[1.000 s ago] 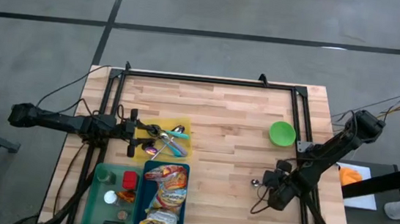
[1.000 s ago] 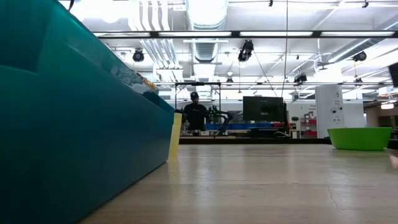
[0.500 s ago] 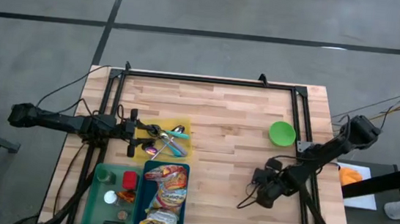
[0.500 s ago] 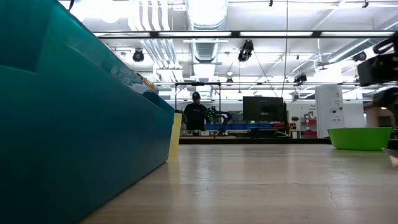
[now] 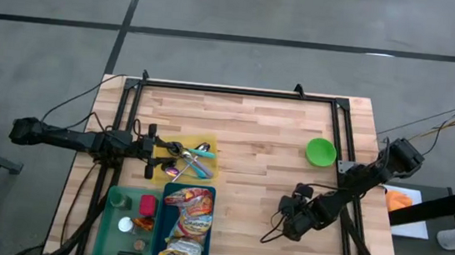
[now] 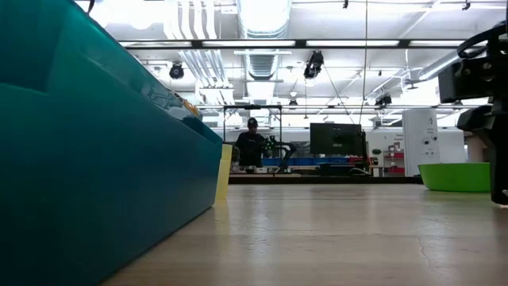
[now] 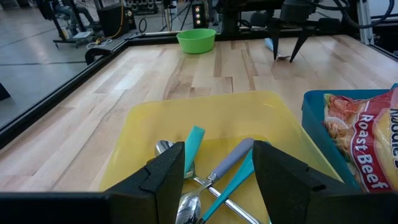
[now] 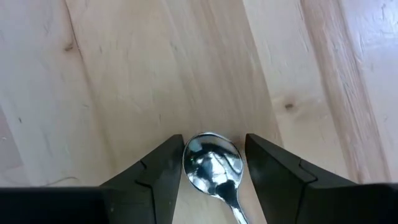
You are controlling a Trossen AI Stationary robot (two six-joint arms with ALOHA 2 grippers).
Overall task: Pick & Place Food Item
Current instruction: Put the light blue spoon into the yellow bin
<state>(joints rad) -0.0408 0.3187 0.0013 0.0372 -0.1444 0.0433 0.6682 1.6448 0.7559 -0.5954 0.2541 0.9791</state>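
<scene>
Silver spoon: a shiny metal spoon sits bowl-outward between the right gripper's two dark fingers in the right wrist view, pale wood planks of the wooden table below it; the high view does not resolve it.
Right claw: around the spoon but not yet gripping it, fingers part-way apart with the bowl filling the gap; the high view places the right gripper over bare wood near the table's right side, pointing steeply down.
Left claw: the left gripper hangs released, nothing between its fingers, above the yellow plastic tray.
Yellow tray contents: spoons and teal-handled cutlery, clear in the left wrist view, small in the high view.
Food item: a noodle packet printed "Roast Beef" lies in the blue plastic bin, just beside the yellow tray.
Green bin: a green plastic compartment bin with small items touches the blue bin's left side, seen from above only.
Green bowl: a round green plastic bowl stands near the table's right edge.
Low view: a teal bin wall fills the left; a person stands far behind.
</scene>
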